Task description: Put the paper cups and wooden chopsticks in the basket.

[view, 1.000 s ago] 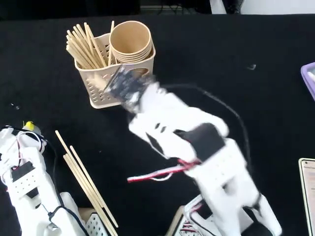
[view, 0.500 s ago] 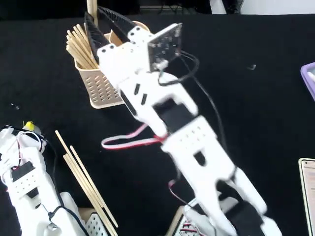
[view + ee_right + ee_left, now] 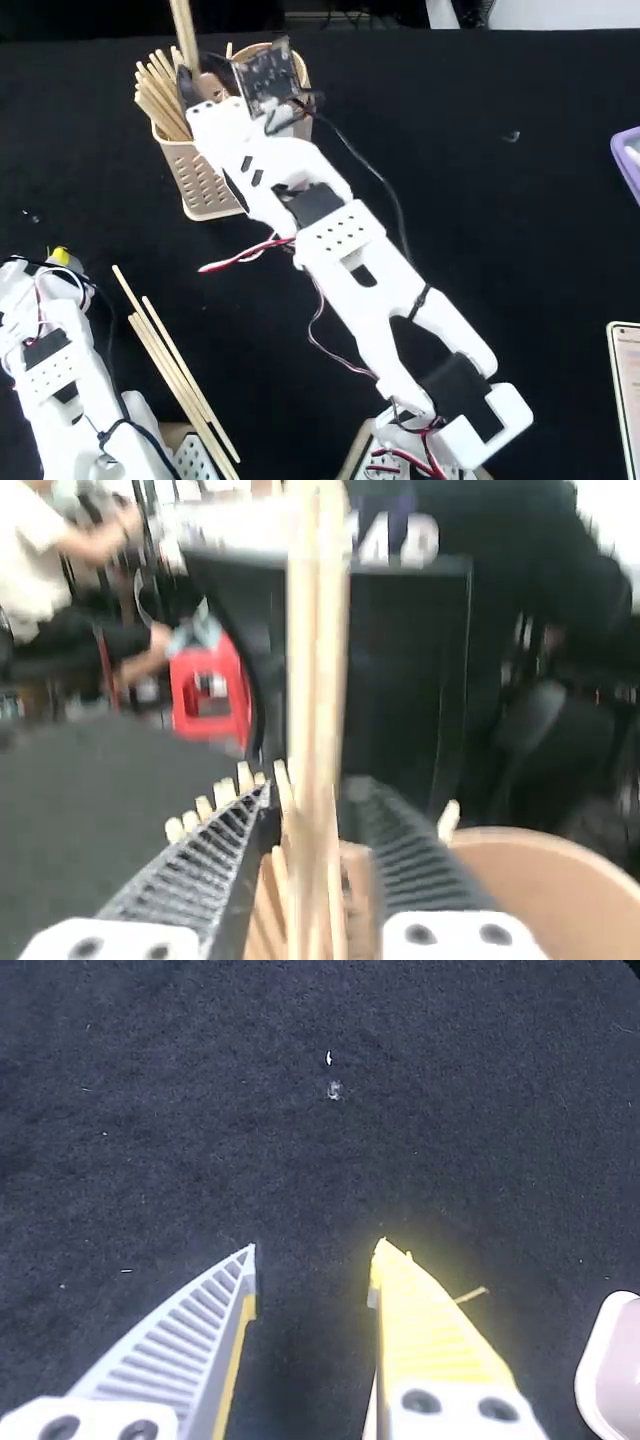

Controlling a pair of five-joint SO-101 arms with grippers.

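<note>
Nearest, by the left arm's base: the left gripper low over the bare black table, jaws part open, gripping nothing. Just beside that base, flat on the table: a few loose wooden chopsticks, lying close together and well apart from the basket. Farther out, stretched across the middle of the table: the right gripper, opening to let go of a small bundle of chopsticks, upright above the basket. Cannot tell whether the bundle's lower ends are inside yet. In the basket's left compartment: the stored chopsticks, fanned out. In the other compartment, just beside the gripper: the stacked paper cups, already in.

Looks like the placing step for this bundle, with the release under way. Calls for letting the sticks drop straight down into the chopstick compartment, clear of the fanned sticks and the cup rim. Then calls for lifting off without dragging any sticks back out. Leaves, on this reckoning, the loose ones near the left arm to fetch afterwards.
</note>
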